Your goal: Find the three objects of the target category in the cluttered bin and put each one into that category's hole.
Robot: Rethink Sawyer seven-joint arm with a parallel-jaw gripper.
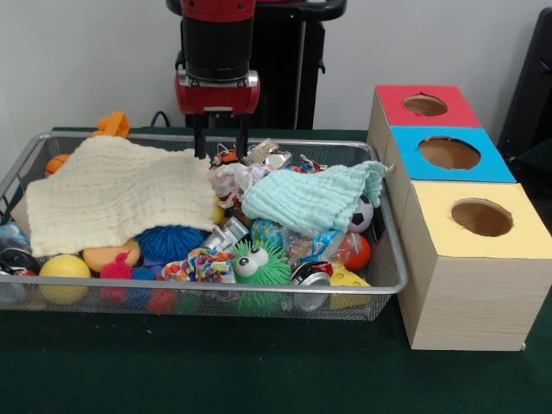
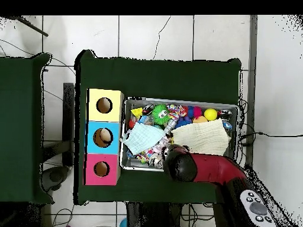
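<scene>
Nearest you, the wire bin [image 1: 52,297] holds jumbled toys part-hidden under a cream cloth [image 1: 121,194] and mint cloth [image 1: 315,198], while your gripper [image 1: 219,138], fingers apart and empty, hangs over the near rim, holes to its side.

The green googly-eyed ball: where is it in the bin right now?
In the front view the green ball sits at the bin's near edge, below the mint cloth, right of the blue spiky ball.

Cream cloth [image 1: 116,191] and mint cloth [image 1: 312,198] hide toys beneath them.
</scene>
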